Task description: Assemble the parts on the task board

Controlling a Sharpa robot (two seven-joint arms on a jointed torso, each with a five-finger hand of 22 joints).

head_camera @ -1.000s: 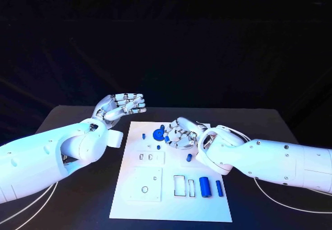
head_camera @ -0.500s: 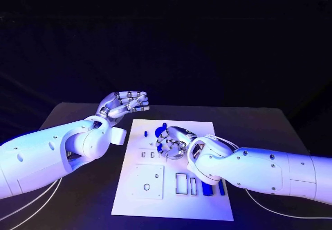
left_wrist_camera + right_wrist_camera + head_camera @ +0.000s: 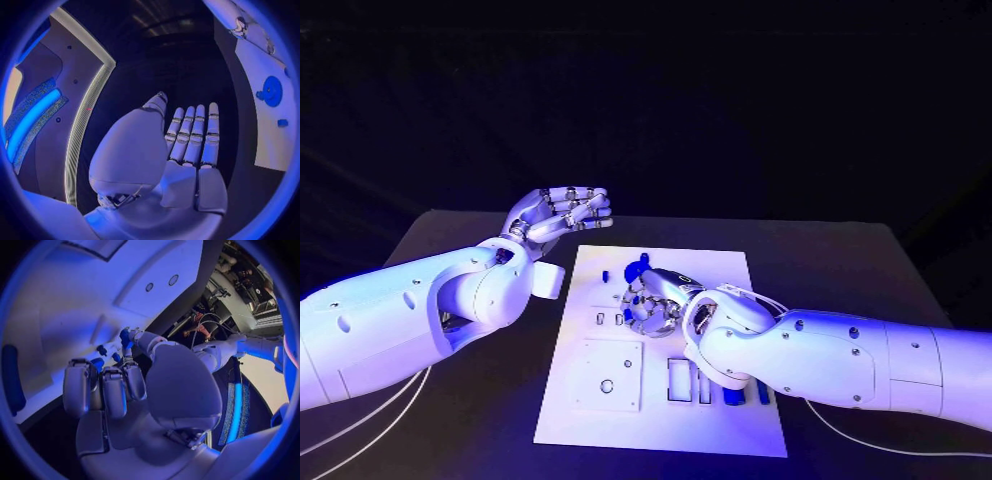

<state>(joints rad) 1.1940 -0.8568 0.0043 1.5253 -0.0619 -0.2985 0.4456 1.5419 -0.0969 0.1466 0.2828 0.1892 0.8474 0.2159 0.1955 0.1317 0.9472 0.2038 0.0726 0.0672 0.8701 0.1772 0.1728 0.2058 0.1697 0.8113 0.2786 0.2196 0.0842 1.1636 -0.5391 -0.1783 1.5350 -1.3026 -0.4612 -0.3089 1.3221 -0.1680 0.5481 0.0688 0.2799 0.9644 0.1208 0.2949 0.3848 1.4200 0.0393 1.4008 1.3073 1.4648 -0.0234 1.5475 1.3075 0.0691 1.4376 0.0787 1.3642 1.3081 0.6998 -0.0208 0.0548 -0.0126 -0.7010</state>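
Observation:
The white task board [image 3: 733,268] lies in the middle of the black table. A blue gear [image 3: 639,270] and a small blue part [image 3: 606,277] sit near its far end; the left wrist view shows the gear [image 3: 272,91] too. My right hand [image 3: 658,302] hovers low over the board's middle with its fingers curled. Its thumb and a finger pinch a small blue peg [image 3: 125,336]. My left hand [image 3: 560,211] is raised beyond the board's far left corner and holds nothing, its fingers [image 3: 194,132] stretched side by side.
A blue cylinder [image 3: 730,392] and a blue bar [image 3: 762,395] lie at the board's near right, partly under my right forearm. Beside them are narrow slots [image 3: 678,380]. A square plate with a round hole [image 3: 607,386] sits at the near left.
My right hand has moved left and down over the board's middle. The left hand has stayed raised in about the same place.

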